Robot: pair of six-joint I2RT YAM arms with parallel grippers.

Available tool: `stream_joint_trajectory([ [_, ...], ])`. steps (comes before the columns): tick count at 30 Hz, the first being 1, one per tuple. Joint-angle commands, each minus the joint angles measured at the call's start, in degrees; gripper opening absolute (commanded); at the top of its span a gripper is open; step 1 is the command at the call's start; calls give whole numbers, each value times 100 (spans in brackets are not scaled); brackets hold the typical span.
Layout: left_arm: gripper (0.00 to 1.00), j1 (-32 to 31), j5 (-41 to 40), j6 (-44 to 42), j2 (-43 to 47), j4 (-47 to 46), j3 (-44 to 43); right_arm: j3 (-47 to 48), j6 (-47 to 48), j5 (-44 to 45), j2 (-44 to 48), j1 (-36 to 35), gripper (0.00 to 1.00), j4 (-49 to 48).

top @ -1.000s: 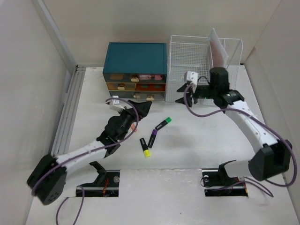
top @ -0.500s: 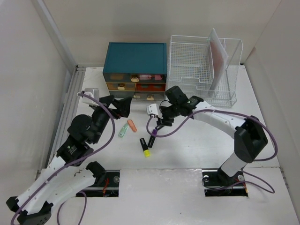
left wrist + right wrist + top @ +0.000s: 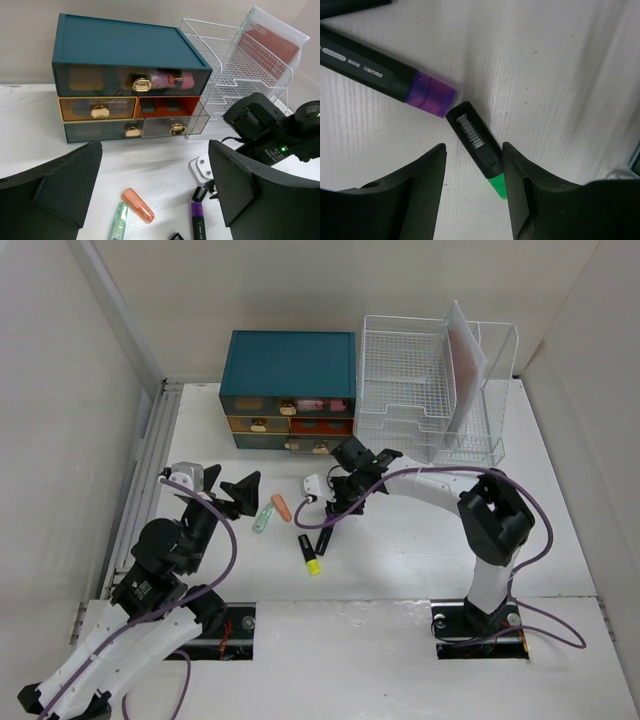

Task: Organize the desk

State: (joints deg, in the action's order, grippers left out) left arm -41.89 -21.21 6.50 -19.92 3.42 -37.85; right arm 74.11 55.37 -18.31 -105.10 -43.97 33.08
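The white desk (image 3: 420, 550) holds a green highlighter (image 3: 479, 141), a purple highlighter (image 3: 323, 537), a yellow highlighter (image 3: 310, 553), an orange pen (image 3: 282, 508) and a pale green pen (image 3: 263, 519). My right gripper (image 3: 335, 508) is open, low over the desk. In the right wrist view its fingers (image 3: 432, 172) stand on either side of the green highlighter, whose green end lies against the right finger; the purple highlighter (image 3: 380, 75) lies just beyond. My left gripper (image 3: 240, 492) is open and empty, left of the pens. Its view shows the orange pen (image 3: 138, 204) and pale green pen (image 3: 118, 220) between its fingers (image 3: 70, 182).
A teal drawer box (image 3: 290, 375) stands at the back, with a white wire rack (image 3: 430, 390) holding a pink folder to its right. A ribbed metal rail (image 3: 150, 465) runs along the left edge. The right arm (image 3: 270, 130) shows close in the left wrist view.
My right arm has swung from the wire rack down and left to the highlighters. My left arm has drawn back to the left and near side, uncovering the orange and pale green pens.
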Motion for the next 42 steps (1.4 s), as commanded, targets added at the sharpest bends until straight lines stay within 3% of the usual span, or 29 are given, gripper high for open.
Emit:
stream_joint_trajectory([
  [1,84,23,65,-149,85,-237,-4,245,35,248,-107,-33,54,41],
  [13,84,23,65,-149,199,-237,49,245,88,565,-476,-33,52,41],
  [18,84,23,65,-149,251,-237,49,244,140,626,-599,-33,34,154],
  [25,84,23,65,-149,252,-237,49,297,140,626,-521,-33,16,208],
  [34,84,23,65,-149,252,-237,49,1105,-167,-234,639,-33,15,567],
  [42,84,23,65,-149,199,-237,49,1993,-422,-183,930,-33,16,253],
])
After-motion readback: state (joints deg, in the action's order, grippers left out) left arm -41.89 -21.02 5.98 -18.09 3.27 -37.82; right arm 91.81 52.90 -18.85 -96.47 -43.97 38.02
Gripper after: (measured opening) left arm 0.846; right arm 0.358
